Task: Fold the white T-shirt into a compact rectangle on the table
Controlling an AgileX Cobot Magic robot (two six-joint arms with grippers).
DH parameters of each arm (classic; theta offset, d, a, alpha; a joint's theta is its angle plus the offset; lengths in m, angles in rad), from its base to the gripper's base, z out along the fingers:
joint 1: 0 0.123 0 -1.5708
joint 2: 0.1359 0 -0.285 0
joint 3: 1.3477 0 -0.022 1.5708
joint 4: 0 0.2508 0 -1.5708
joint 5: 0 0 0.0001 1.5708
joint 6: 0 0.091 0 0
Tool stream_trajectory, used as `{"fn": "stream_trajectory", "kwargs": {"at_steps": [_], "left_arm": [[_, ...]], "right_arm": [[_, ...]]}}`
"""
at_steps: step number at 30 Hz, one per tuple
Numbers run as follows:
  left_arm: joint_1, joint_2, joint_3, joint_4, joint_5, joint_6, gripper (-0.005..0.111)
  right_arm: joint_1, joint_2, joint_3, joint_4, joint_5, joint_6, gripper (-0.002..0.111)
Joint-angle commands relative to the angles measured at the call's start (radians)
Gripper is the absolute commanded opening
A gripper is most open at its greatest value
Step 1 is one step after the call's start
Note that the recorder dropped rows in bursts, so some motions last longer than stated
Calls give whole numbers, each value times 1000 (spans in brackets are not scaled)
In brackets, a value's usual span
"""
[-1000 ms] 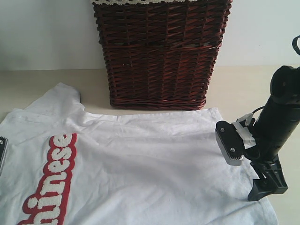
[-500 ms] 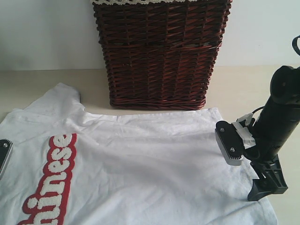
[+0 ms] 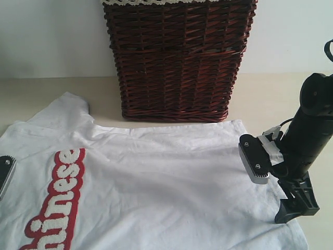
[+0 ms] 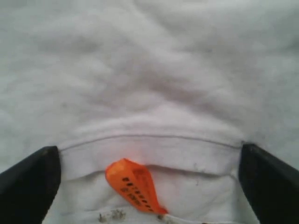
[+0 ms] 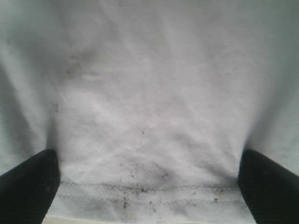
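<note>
left gripper (image 4: 149, 184) spread over collar (image 4: 154, 150) | right gripper (image 5: 149, 186) spread over hem (image 5: 140, 190) | risk: shallow pinch catches one layer, shirt (image 3: 156, 182) bunches

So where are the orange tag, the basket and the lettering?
orange tag (image 4: 134, 185): left wrist view, middle of the tag.
basket (image 3: 177, 62): exterior view, front wall.
lettering (image 3: 60, 200): exterior view, middle of the word.

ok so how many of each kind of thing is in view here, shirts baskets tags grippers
white T-shirt: 1
wicker basket: 1
orange neck tag: 1
grippers: 2 (left gripper, right gripper, both open)
total: 5
</note>
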Motion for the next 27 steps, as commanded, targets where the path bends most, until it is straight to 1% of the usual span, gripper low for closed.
{"fn": "stream_trajectory", "kwargs": {"at_steps": [1,3,4,6,8,11,13,16,17,20,24,27], "left_arm": [[5,64,40,20,-136,11,103],[5,64,41,5,-136,-2,97],[5,64,44,-13,-138,-4,92],[5,64,50,-49,-138,-3,77],[5,64,65,-68,-138,-3,57],[5,64,92,-75,-138,-3,30],[5,64,107,-82,-138,-3,17],[5,64,120,-106,-144,-5,3],[5,64,121,-113,-145,-5,0],[5,60,121,-140,-166,-5,0],[5,25,121,-143,-239,-13,0],[5,-1,121,-193,-250,-13,0]], "right_arm": [[-4,33,26,-27,25,16,102],[-4,33,26,-27,25,16,102],[-4,33,26,-27,25,16,102],[-4,33,26,-27,25,16,102],[-4,33,26,-27,25,16,102],[-4,33,26,-27,25,16,102],[-4,33,26,-27,25,16,102],[-4,33,26,-27,25,16,102],[-4,33,26,-27,25,16,102],[-4,33,26,-27,25,16,102],[-4,33,26,-27,25,16,102],[-4,33,26,-27,25,16,102]]}}
